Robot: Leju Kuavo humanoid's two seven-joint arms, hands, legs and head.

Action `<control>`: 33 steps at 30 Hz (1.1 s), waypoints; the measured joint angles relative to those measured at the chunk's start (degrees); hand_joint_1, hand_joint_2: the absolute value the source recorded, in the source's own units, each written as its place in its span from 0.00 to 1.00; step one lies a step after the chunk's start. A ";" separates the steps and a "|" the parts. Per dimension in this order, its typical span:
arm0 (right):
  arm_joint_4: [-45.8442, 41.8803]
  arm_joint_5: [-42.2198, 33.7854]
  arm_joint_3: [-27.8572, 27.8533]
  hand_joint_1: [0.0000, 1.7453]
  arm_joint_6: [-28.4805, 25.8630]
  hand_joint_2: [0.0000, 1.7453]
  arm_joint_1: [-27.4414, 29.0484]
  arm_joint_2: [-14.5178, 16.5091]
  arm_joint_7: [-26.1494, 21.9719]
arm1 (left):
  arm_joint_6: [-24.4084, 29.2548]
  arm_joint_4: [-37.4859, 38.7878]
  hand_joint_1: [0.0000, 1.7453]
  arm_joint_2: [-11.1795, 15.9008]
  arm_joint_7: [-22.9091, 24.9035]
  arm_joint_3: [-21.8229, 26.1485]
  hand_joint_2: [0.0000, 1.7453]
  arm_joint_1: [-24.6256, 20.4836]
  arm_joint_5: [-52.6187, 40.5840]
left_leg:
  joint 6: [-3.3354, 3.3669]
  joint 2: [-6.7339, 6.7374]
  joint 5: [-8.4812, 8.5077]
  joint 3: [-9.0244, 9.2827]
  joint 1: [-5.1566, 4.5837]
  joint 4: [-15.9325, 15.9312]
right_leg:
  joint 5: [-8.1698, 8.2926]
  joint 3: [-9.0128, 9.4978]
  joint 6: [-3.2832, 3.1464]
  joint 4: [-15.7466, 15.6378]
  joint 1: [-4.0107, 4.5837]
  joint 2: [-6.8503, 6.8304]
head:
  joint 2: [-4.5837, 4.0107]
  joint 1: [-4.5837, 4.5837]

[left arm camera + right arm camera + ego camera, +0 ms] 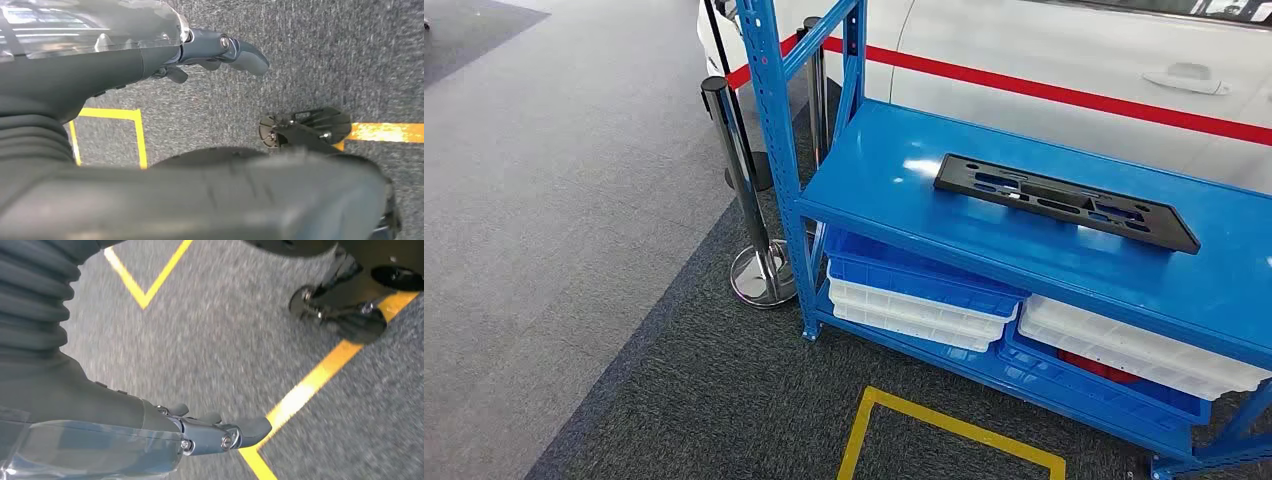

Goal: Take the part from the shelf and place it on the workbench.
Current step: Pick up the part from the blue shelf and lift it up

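Note:
A long black flat part [1064,200] with several cut-outs lies on the top board of the blue shelf [894,200], toward its right half. My left hand [220,52] hangs over the dark carpet with its fingers stretched out and nothing in it. My right hand [220,432] also hangs above the carpet, fingers extended and apart, holding nothing. Both hands are far from the part.
Blue and white trays [924,295] are stacked on the lower shelf board, more white trays [1124,350] to the right. A chrome barrier post [749,200] stands left of the shelf. A white car is behind a red barrier belt. Yellow floor tape [944,430] marks the carpet.

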 joint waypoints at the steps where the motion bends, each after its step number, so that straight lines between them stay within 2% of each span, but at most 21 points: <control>1: 0.03 0.61 0.30 0.00 -0.16 0.00 -0.27 -0.12 0.08 | 0.28 0.09 0.00 -0.04 0.12 -0.76 0.00 -0.14 0.35 | 0.00 0.00 0.00 0.00 0.00 0.00 | 0.00 0.00 0.00 0.00 0.00 0.00 | 0.00 0.01; 27: 1.09 29.97 14.31 0.00 -10.10 0.00 -16.45 -6.93 2.92 | 13.18 5.68 0.00 -1.80 4.62 -36.99 0.00 -6.88 16.49 | 0.03 0.00 0.05 -0.03 0.00 0.05 | 0.07 0.03 0.07 0.03 0.00 0.00 | 0.00 0.01; 33: 1.04 36.21 16.64 0.00 -13.03 0.00 -22.55 -8.76 2.61 | 16.11 6.99 0.00 -2.37 5.39 -45.18 0.00 -8.60 20.40 | 0.04 -0.01 0.11 -0.07 0.00 0.08 | 0.15 0.02 0.12 0.05 0.00 0.01 | 0.00 0.02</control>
